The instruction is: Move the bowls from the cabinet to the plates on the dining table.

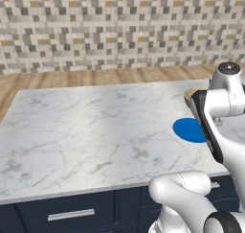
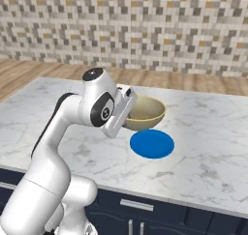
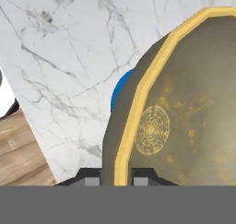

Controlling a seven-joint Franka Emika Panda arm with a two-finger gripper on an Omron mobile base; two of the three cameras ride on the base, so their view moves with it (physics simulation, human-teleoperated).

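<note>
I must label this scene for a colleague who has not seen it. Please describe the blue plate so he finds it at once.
Start at the marble table. Near its front edge, beside the white arm, lies the blue plate, flat and round. The tan bowl in the gripper hangs over it; the plate is the one bright blue thing.

we find no readable text, label, brand, number or sign anywhere. the nearest thing to a mark is a round ringed pattern inside the bowl [image 3: 184, 117], and it carries no letters or digits that we can make out.
</note>
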